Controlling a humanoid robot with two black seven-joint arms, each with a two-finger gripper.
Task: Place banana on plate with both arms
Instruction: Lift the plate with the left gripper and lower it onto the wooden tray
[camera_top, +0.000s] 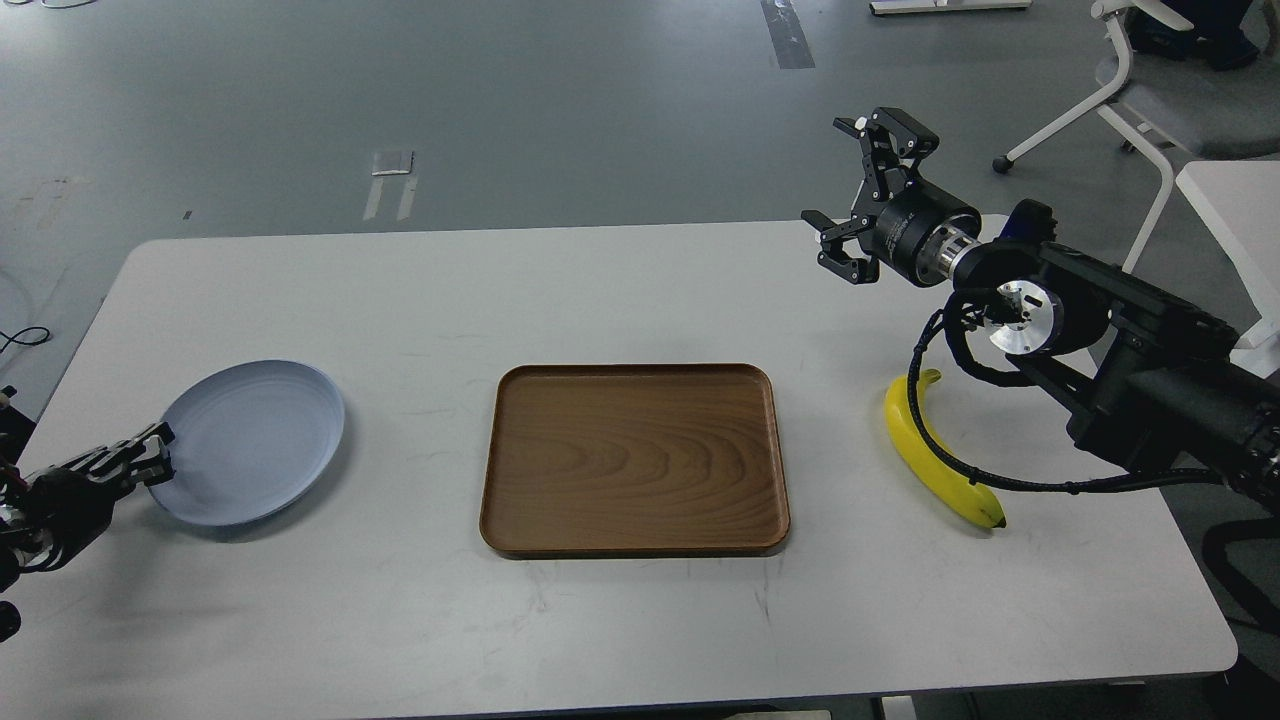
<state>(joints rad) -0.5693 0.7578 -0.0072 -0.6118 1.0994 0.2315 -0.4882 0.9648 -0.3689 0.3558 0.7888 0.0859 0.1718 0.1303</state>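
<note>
The pale blue plate (250, 440) is at the left of the white table (400, 300), its near edge raised over a shadow. My left gripper (150, 458) comes in from the left edge and is shut on the plate's left rim. The yellow banana (925, 450) lies on the table at the right, to the right of the tray, stem end away from me; a black cable of my right arm crosses over it. My right gripper (856, 185) is open and empty, held high above the table's far right, well beyond the banana.
A brown wooden tray (635, 460) lies in the middle of the table. A white chair (1150, 110) and another white table (1235, 200) stand beyond the right side. Grey floor lies behind.
</note>
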